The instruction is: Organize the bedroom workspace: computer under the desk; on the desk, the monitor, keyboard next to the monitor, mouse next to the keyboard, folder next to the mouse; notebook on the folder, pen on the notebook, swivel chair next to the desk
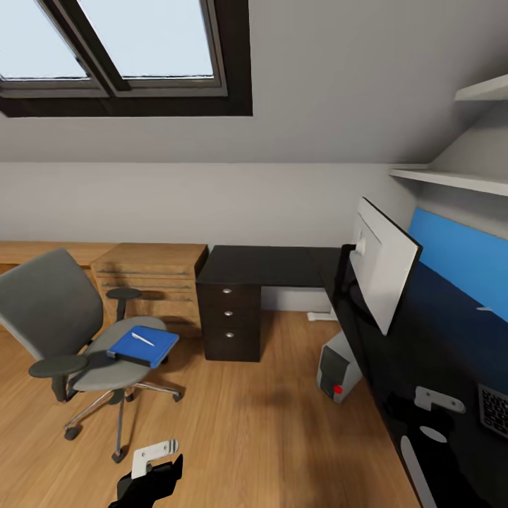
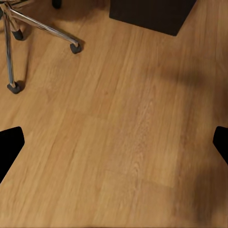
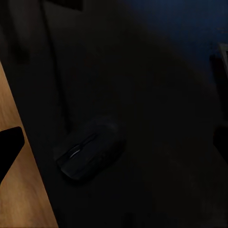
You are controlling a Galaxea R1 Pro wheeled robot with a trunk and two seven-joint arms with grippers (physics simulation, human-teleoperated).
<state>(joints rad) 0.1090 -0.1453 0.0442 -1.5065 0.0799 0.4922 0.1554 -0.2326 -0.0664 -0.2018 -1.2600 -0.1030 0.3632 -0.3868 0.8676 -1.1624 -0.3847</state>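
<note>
We see the grey swivel chair [image 1: 53, 310] on the wood floor, well apart from the black worktop [image 1: 282, 264]. The blue folder [image 1: 143, 345] lies flat on its seat, the whitish pen [image 1: 142, 339] on top. The monitor [image 1: 384, 264] stands on the worktop, its pale back toward us. The dark mouse [image 3: 90, 153] rests near the worktop's edge, and the keyboard [image 1: 495, 410] lies at the far right.

Sloped grey ceiling with skylight [image 1: 120, 42] — wood floor [image 1: 261, 430], wooden drawer unit [image 1: 152, 279], wall shelves [image 1: 451, 176].

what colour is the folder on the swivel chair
Bright blue; the folder shows best in the head view, lying on the swivel chair seat.
</note>
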